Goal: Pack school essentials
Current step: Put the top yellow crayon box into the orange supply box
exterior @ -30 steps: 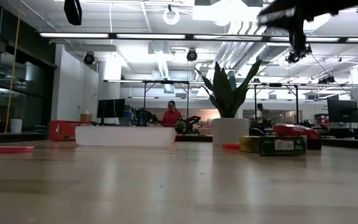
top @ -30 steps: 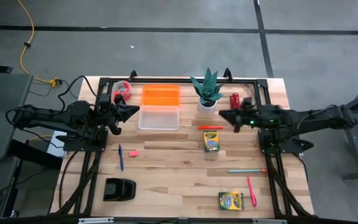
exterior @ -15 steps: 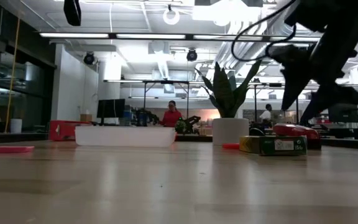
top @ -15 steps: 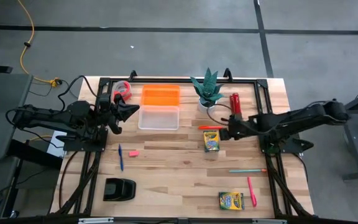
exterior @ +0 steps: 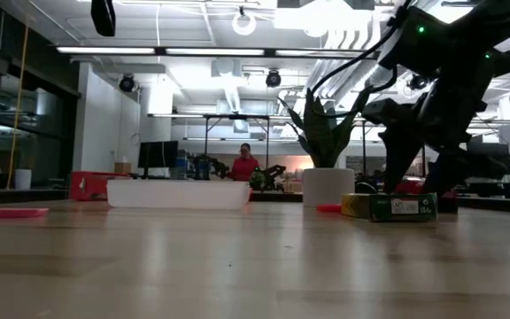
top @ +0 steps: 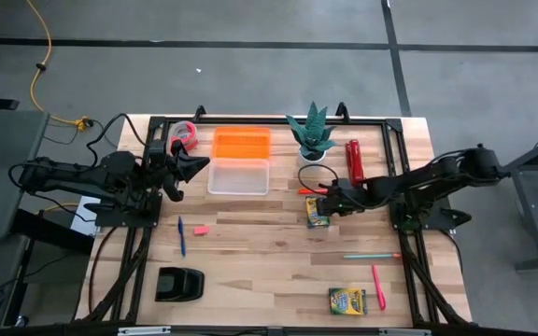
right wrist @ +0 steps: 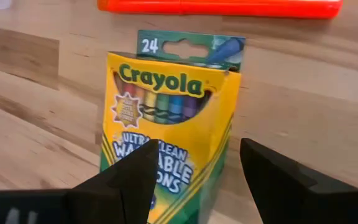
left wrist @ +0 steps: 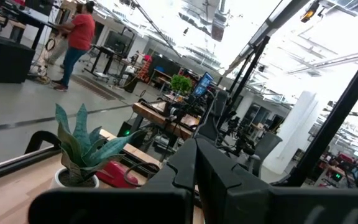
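Note:
A yellow-and-green crayon box (top: 318, 213) (right wrist: 166, 124) lies flat on the table's middle right. My right gripper (top: 329, 201) (right wrist: 194, 180) hovers open just over it, one finger (right wrist: 135, 177) above the box's face and the other (right wrist: 278, 177) past its side. In the low view the fingertips end just above the box (exterior: 388, 206). A second crayon box (top: 347, 300) lies near the front edge. An orange-red marker (top: 317, 190), teal pen (top: 372, 255), pink pen (top: 378, 287), blue pen (top: 181, 235) and pink eraser (top: 201, 230) lie scattered. My left gripper (top: 197, 166) waits shut at the far left.
A clear bin (top: 238, 176) and its orange lid (top: 242, 143) sit at the far middle, beside a potted plant (top: 313, 140). A red stapler (top: 352, 161) lies right of the plant, a red tape dispenser (top: 183, 133) at far left, a black block (top: 178, 283) near front left.
My right gripper has come down from high above the table and moved toward the near and left edges, ending just over the crayon box. The box has not moved.

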Tool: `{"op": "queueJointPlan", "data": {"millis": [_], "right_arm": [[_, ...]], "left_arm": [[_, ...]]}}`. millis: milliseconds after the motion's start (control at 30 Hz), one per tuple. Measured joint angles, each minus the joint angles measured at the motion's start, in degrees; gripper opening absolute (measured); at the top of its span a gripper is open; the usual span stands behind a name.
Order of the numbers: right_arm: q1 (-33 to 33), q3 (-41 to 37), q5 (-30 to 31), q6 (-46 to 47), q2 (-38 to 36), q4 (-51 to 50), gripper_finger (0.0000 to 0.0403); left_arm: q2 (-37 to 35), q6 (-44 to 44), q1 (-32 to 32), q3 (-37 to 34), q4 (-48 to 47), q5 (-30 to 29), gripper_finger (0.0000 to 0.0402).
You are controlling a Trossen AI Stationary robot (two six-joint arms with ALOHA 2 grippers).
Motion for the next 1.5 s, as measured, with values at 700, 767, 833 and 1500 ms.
{"op": "queueJointPlan", "data": {"millis": [700,767,833,1500], "right_arm": [[0.00,-0.09,0.18,-6.02,-5.22,-0.14,0.0004],[0.00,-0.09,1.12,-7.94,-8.67,0.47,0.0003],[0.00,-0.09,2.26,-9.84,-11.77,2.62,0.0002],[-0.48,12.87,17.78,-42.25,-13.03,20.28,0.0000]], "left_arm": [[0.00,0.02,0.00,0.00,0.00,0.00,0.0000],[0.00,0.35,0.00,0.00,0.00,0.00,0.0000],[0.01,1.86,0.02,0.00,0.00,0.00,0.0000],[8.45,-0.79,0.02,5.05,-6.97,-4.72,0.0134]]}}
